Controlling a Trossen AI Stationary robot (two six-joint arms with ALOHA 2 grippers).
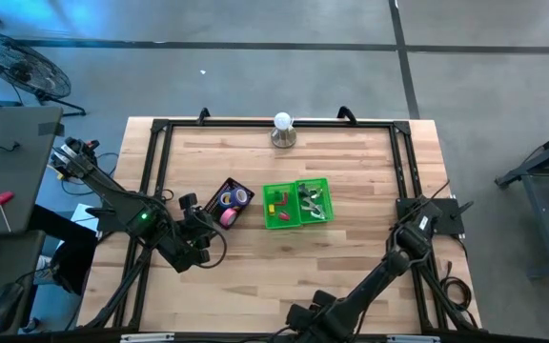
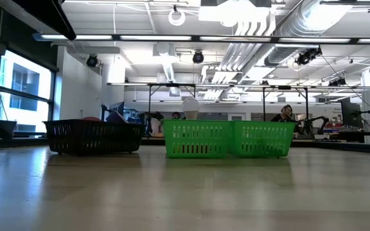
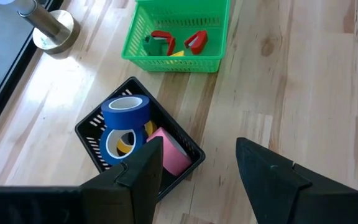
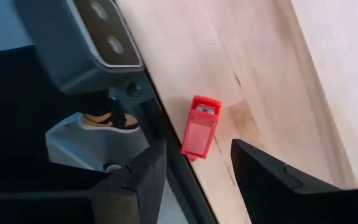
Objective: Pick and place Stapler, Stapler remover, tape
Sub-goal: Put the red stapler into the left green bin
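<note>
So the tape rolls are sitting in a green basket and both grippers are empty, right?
Not quite. The tape rolls sit in the black basket, not a green basket, as the left wrist view shows. Both the left gripper and the right gripper are open and empty.

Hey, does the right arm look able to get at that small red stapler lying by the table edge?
Probably yes. The red stapler lies on bare wood just ahead of the right end effector, whose jaws stand open with nothing between them.

Wooden table point(image 1: 351, 248) bearing three baskets point(image 1: 296, 204)
</note>
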